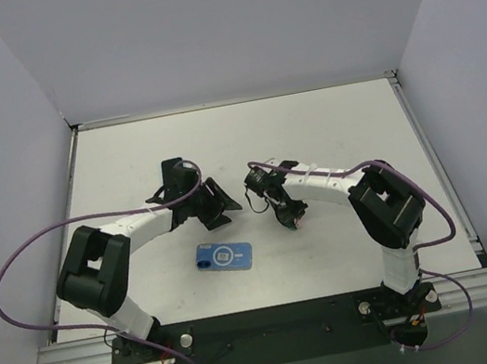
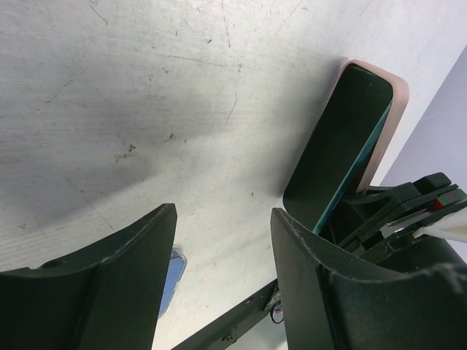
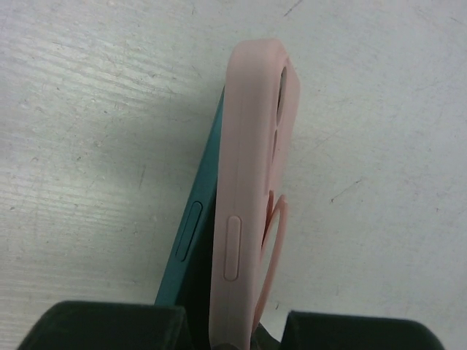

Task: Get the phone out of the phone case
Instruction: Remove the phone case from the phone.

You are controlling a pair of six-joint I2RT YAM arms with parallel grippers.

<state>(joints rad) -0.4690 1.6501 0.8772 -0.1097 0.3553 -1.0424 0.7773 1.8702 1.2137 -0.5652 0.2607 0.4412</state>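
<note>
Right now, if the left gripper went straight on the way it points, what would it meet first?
Probably the table: the left gripper is open and empty, aimed at bare surface. The cased phone, held in the right gripper, sits off to one side, though depth is unclear.

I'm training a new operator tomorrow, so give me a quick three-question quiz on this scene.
1. True or false: the left gripper is clamped on the phone.
2. What colour is the phone case? A pink, B black, C yellow.
3. Fill in: the flat item lying on the table in front of both grippers is ____ in colour.

Key:
1. False. The left gripper is open, and the right gripper holds the phone case with the phone in it.
2. A.
3. Blue.
</note>
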